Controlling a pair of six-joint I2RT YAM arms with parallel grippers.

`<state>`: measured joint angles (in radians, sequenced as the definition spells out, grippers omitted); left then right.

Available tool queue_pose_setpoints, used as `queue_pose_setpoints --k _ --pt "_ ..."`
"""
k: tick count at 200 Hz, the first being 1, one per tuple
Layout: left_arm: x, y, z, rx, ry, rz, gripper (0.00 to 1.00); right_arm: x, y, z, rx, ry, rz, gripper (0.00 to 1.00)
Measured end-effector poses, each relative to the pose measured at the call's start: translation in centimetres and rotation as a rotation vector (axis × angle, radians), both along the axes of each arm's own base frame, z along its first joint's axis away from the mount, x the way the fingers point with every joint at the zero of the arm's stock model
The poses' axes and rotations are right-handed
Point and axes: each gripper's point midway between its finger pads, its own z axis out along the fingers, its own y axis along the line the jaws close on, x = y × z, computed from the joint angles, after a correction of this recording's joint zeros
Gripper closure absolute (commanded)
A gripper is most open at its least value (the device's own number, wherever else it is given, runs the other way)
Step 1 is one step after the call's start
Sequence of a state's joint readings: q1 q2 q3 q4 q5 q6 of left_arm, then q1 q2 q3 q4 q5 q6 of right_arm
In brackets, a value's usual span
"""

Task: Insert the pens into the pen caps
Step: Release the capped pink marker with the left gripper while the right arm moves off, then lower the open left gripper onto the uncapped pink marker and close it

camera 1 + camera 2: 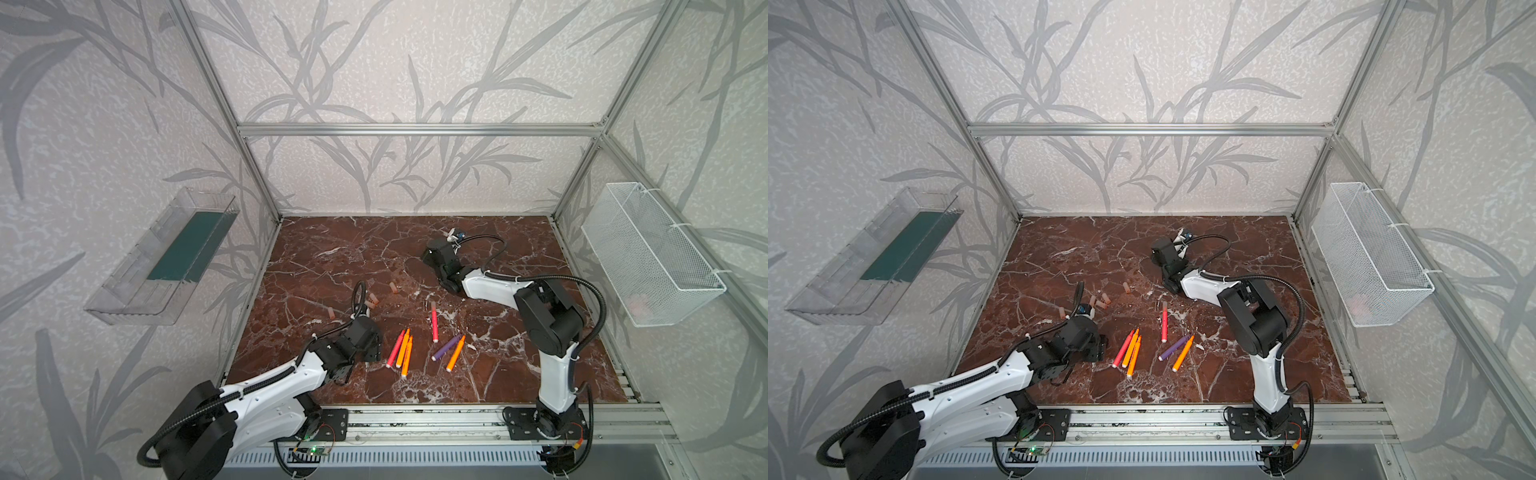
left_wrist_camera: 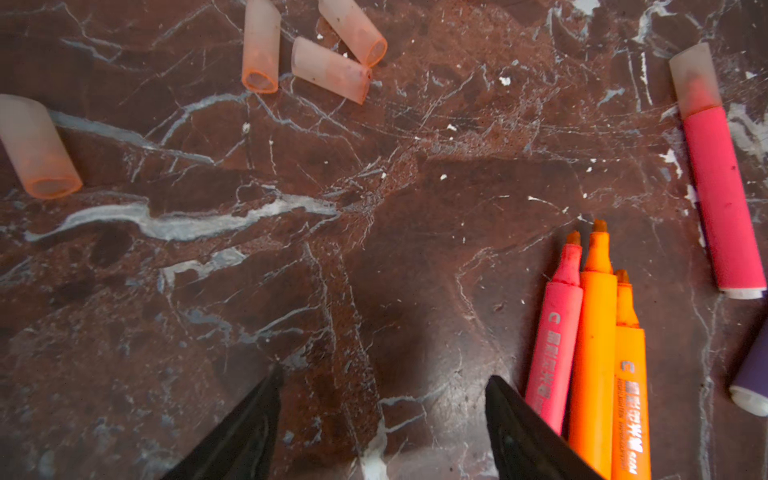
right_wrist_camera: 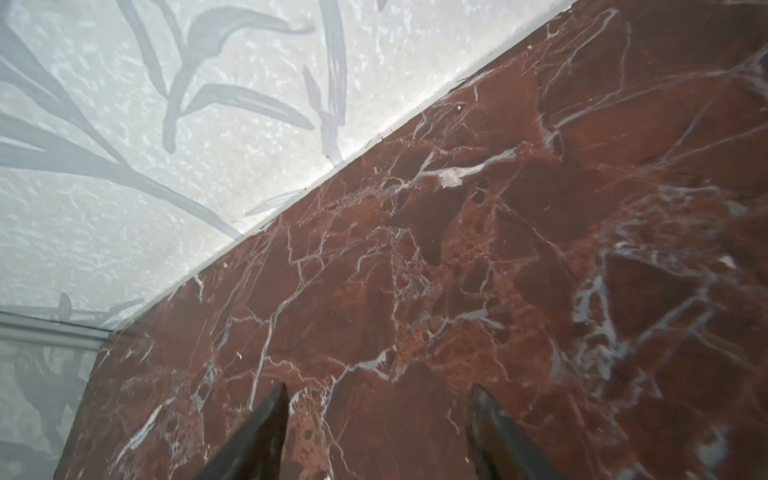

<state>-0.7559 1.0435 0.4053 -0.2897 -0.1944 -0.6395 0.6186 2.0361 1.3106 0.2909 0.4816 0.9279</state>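
Red-brown marble bench (image 1: 332, 249), white veins, small white specks. Front middle: three pens side by side, touching: pink pen (image 1: 395, 348) on the left, then two orange pens (image 1: 402, 347), tips bare and pointing toward the back. Just right of these, apart: capped pen (image 1: 434, 322), pink, cap at the far end, white end toward the front. Further right: purple pen (image 1: 447, 348) and third orange pen (image 1: 455, 353), close together, slanted; touching or not, cannot tell. Behind the three, left of centre: five loose caps (image 1: 1101, 304), three clustered, one alone to the left (image 1: 1062, 313), one alone to the right (image 1: 1126, 287). Two of the cluster touching at their open ends (image 2: 330, 70).
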Motion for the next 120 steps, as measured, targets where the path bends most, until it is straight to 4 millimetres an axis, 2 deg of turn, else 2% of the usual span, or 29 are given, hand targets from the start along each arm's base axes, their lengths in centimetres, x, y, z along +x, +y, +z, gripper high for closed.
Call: queue_pose_setpoints --k 31,53,69,97,120 --pt "0.3 0.0 0.4 0.007 -0.013 0.007 0.22 1.9 0.0 -0.4 0.087 -0.032 -0.014 0.34" --pt "0.6 -0.3 0.8 0.000 -0.021 0.005 0.22 2.5 -0.5 -0.3 0.146 -0.066 -0.015 0.35" --pt "0.7 -0.5 0.8 0.001 -0.019 -0.004 0.23 2.3 -0.8 -0.2 0.183 -0.092 -0.007 0.37" --pt "0.2 -1.6 -0.1 0.013 0.015 -0.060 0.27 0.8 -1.3 -0.7 0.193 -0.078 0.018 0.37" --pt "-0.3 -3.5 -0.5 0.017 0.036 -0.131 0.29 0.5 -0.9 1.1 0.210 -0.098 0.047 0.38"
